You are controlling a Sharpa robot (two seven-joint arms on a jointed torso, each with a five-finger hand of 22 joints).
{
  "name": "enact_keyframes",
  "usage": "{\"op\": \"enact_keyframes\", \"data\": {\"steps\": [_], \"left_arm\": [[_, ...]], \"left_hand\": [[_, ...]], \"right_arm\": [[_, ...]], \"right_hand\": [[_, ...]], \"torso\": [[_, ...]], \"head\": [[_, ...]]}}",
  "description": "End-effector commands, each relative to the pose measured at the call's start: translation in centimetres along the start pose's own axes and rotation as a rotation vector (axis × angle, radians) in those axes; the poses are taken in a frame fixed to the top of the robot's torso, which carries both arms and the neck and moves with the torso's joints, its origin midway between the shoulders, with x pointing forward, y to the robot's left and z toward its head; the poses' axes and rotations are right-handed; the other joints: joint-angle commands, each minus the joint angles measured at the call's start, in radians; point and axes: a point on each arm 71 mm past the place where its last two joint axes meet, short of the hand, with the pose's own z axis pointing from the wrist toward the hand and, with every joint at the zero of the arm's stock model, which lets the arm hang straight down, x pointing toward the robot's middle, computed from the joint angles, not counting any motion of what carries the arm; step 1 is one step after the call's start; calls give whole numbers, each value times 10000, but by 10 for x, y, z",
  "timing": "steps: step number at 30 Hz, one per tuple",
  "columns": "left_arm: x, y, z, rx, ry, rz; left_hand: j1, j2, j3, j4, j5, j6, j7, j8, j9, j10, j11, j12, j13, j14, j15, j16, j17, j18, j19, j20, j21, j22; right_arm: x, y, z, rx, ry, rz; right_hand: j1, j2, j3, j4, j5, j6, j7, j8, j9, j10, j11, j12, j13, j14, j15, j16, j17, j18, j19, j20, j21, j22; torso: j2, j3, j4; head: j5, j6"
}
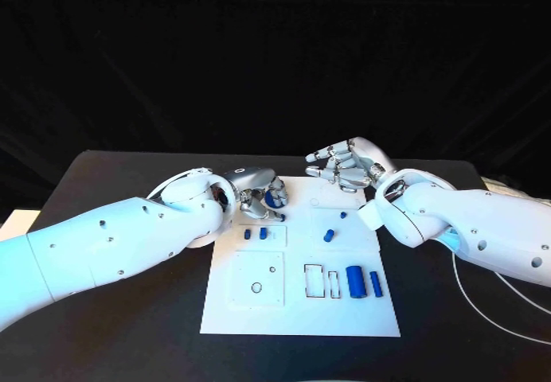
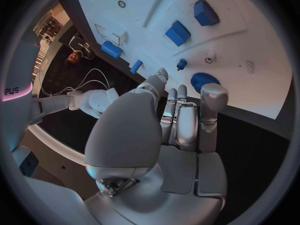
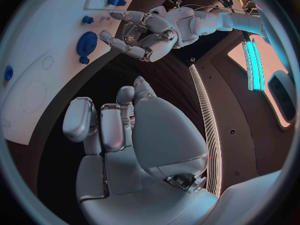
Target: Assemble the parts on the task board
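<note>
Left hand: left hand [image 1: 262, 193] hovers over the task board's [image 1: 298, 318] far left corner, fingers [image 2: 211, 102] loosely extended side by side, nothing held.
Gear: round blue gear [image 2: 204, 80] lies on the board just beyond those fingertips; in the head view it sits under the hand [image 1: 275, 205], partly hidden.
Right hand: right hand [image 1: 348, 165] hangs past the board's far edge, over the black table [image 1: 103, 171], fingers [image 3: 106, 127] curled in, holding nothing.
Near parts: small blue peg [image 1: 342, 214] stands on the board near the right forearm; short blue piece [image 1: 329, 235] lies just nearer.
Left pair: two small blue blocks [image 1: 255, 233] sit side by side in an outlined square, just nearer than the left hand.
Far parts: two blue cylinders [image 1: 364, 282] lie side by side at the board's right, well apart from both hands, beside two empty rectangular slots [image 1: 320, 282].
</note>
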Motion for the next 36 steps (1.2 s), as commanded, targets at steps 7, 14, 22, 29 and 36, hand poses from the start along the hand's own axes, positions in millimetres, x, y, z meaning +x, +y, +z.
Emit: {"op": "enact_keyframes", "data": {"steps": [7,14,22,29,36], "left_arm": [[10,-1,12,-462,645,902],[13,-4,17,-574,828,1006],[16,-6,21,-701,1084,1099],[19,-5,23,-1048,1400,1328],[20,-4,23,-1287,1532,1405]], "left_hand": [[-32,186,79,26,-9,496,-41,-76,-214,634,-87,-236,-273,437,-49,427,424,-290,683,-81,1345,959],[131,352,451,-44,-2,709,-64,-99,-317,936,-132,-436,-422,519,-65,446,398,-332,809,-102,1580,1140],[210,377,888,-189,-5,906,-79,-128,-417,1262,-168,-630,-551,560,-69,463,380,-359,861,-99,1699,1253],[120,292,978,-213,-5,945,-72,-156,-462,1358,-167,-707,-590,563,-72,450,335,-366,880,-111,1750,1301],[-63,158,1015,-199,-5,931,-57,-219,-528,1403,-154,-828,-640,567,-60,427,264,-390,919,-111,1859,1390]], "right_arm": [[-1,3,-1,-329,-218,-10],[0,3,-1,-310,-187,0],[1,3,0,-263,-104,14],[1,3,0,-238,-35,26],[1,3,0,-195,3,70]], "right_hand": [[-11,42,4,-76,66,-79,15,-29,-7,-84,-17,-85,-42,258,-34,-63,-19,83,-112,-5,-72,-33],[-11,44,5,-77,79,-80,17,-30,-7,-99,-16,-110,-64,260,-34,-58,-11,82,-111,-5,-72,-32],[-11,44,5,-77,79,-80,17,-30,-7,-99,-16,-110,-64,260,-34,-58,-11,82,-111,-5,-72,-32],[-15,46,5,-75,96,-81,18,-30,-8,-109,-15,-127,-80,259,-33,-65,-18,84,-118,-5,-80,-43],[-15,46,5,-75,96,-81,18,-30,-8,-109,-15,-127,-80,259,-33,-65,-18,84,-118,-5,-80,-43]], "torso": [[54,19,-91],[51,17,-84],[44,16,-73],[45,16,-81],[50,17,-75]], "head": [[35,-15],[17,-36],[6,-61],[21,-97],[4,-122]]}}
